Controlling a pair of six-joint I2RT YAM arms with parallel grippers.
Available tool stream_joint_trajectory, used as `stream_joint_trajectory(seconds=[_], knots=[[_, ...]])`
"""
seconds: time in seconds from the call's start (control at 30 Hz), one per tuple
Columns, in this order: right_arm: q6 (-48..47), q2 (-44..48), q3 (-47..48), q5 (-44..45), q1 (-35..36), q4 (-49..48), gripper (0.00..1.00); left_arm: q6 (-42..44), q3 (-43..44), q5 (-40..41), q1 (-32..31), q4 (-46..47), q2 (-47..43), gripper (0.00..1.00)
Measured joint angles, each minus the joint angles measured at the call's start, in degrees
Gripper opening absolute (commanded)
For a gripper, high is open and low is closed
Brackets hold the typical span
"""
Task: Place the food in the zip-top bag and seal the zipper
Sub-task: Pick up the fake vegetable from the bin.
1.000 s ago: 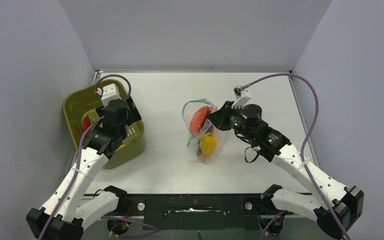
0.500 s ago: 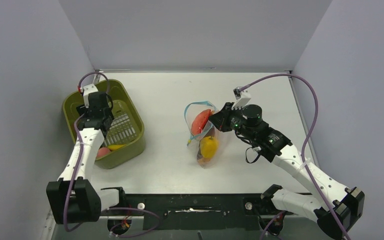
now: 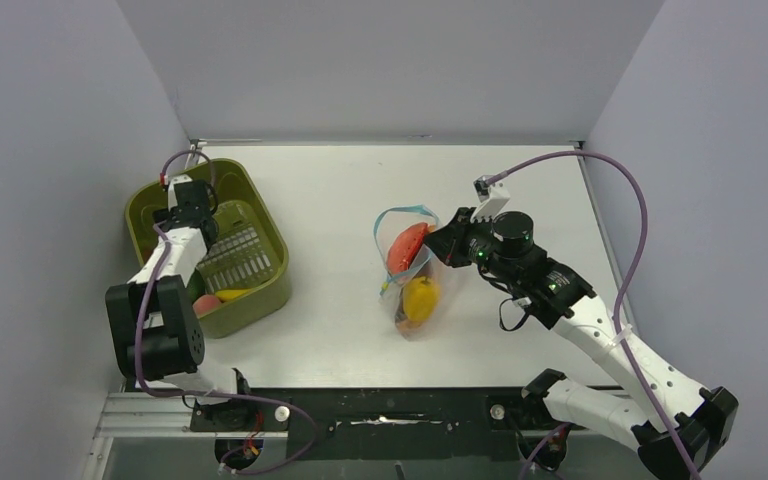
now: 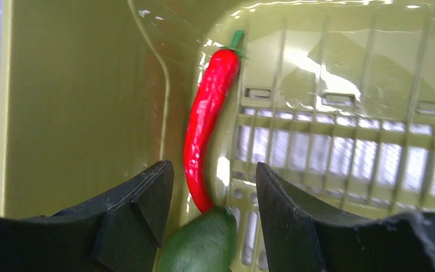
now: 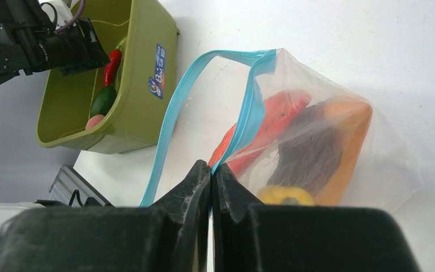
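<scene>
The clear zip-top bag [image 3: 412, 280] lies mid-table with its light-blue zipper [image 3: 400, 215] gaping open. It holds a red piece [image 3: 405, 245], a yellow pepper [image 3: 419, 297] and an orange piece. My right gripper [image 5: 212, 170] is shut on the zipper strip [image 5: 253, 107] and holds the mouth up. My left gripper [image 4: 214, 190] is open inside the olive-green bin [image 3: 150, 205], just above a red chili [image 4: 207, 119] and a dark green vegetable [image 4: 201, 246]. A yellow piece [image 3: 230, 294] and a peach piece [image 3: 205, 303] lie at the bin's near end.
The bin [image 5: 141, 73] stands at the table's left, against the left wall. The purple cables loop over both arms. White tabletop surrounds the bag.
My left arm has swung from over the bin's middle to its left side and lowered inside. My right gripper has shifted slightly right with the bag's mouth.
</scene>
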State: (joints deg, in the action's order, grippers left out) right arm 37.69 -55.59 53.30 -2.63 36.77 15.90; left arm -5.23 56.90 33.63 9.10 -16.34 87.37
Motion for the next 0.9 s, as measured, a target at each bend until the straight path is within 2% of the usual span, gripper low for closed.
stream_joint_trajectory(seconds=[0.2,0.6,0.9], knots=[[0.11,0.0,0.09,-0.02,0.0,0.57,0.0,1.68,3.89,0.81,3.58,1.27,6.91,0.51],[0.24,-0.39,0.98,0.2,0.0,1.38,0.0,4.02,8.04,0.68,4.22,3.67,13.9,0.51],[0.13,-0.81,2.51,1.27,0.0,2.58,0.0,4.44,9.53,1.18,5.14,4.46,18.95,0.46]])
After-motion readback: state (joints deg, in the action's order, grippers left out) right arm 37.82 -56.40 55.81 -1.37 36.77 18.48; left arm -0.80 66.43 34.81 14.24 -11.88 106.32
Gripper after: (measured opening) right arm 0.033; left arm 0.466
